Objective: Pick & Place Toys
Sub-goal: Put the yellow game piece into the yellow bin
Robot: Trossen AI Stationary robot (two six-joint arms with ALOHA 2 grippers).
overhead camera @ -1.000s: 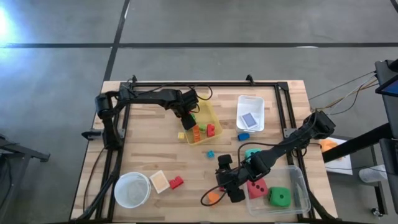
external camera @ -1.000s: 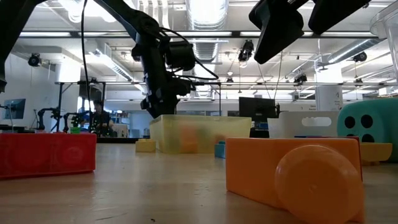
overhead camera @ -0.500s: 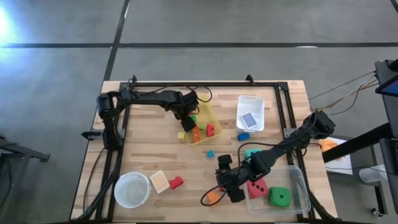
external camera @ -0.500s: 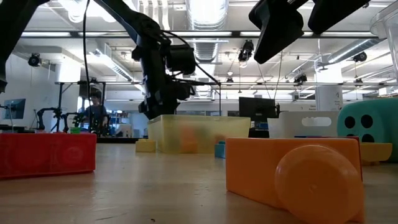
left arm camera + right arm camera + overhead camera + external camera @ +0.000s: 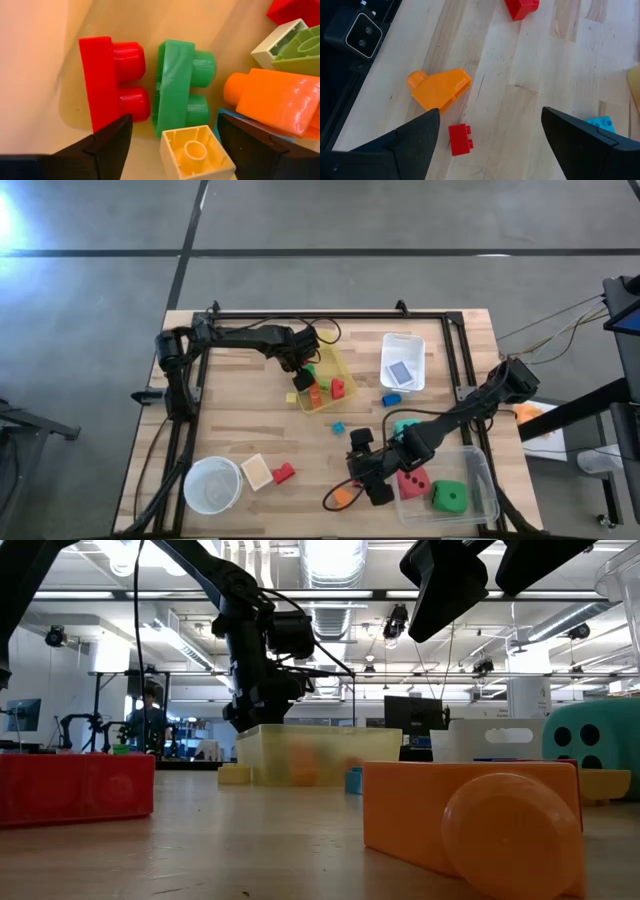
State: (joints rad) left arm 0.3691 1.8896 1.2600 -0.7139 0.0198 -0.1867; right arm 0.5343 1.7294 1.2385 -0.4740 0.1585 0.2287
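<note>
The left gripper [image 5: 170, 137] hangs open inside the yellow bin [image 5: 345, 370], above a yellow block [image 5: 197, 152] among the toys there. The right gripper [image 5: 490, 132], open, hovers near the small red block [image 5: 440, 90]; closing off-centre could push this block away

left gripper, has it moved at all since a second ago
Yes, slightly. In the high view the left gripper has barely shifted, still over the yellow bin; in the low view it sits at about the same height.
</note>
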